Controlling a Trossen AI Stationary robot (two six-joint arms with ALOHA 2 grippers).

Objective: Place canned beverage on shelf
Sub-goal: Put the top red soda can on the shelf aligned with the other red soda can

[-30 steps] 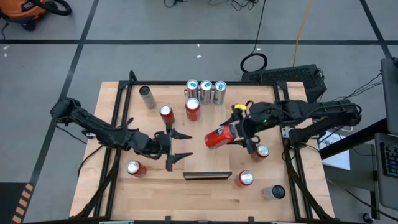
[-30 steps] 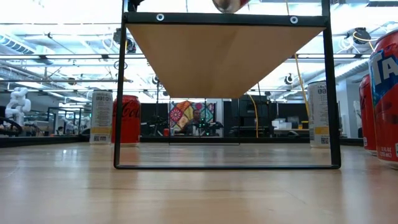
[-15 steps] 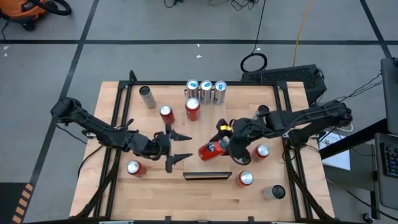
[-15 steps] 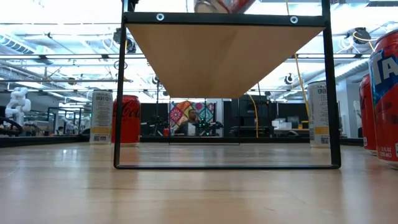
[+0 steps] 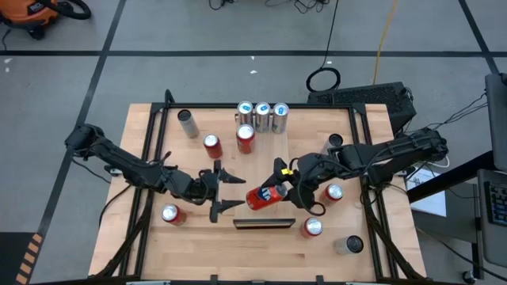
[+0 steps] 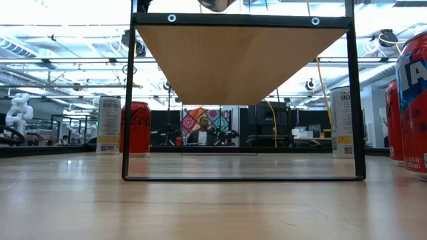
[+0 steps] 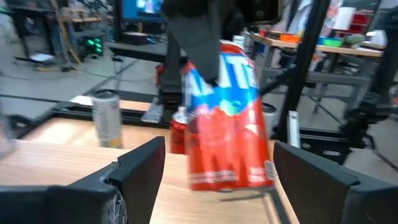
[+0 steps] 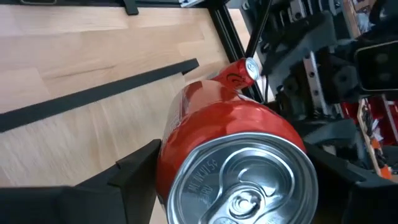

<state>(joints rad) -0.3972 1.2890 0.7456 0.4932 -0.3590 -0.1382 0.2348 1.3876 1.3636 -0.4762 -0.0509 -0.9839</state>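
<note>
The pale wooden worktop (image 5: 150,245) carries three separate silver cans, red cans (image 5: 211,145) scattered around, and the shelf (image 5: 264,224) reaching from the middle to the far edge, with a row of three silver cans on its back part.

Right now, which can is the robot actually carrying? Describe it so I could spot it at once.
Look at the middle of the wooden table, where the two dark arms meet. The right gripper is shut on a red can with a blue band, above the front part of the small shelf. Unlike the upright cans around it, it is tilted and off the table.
</note>
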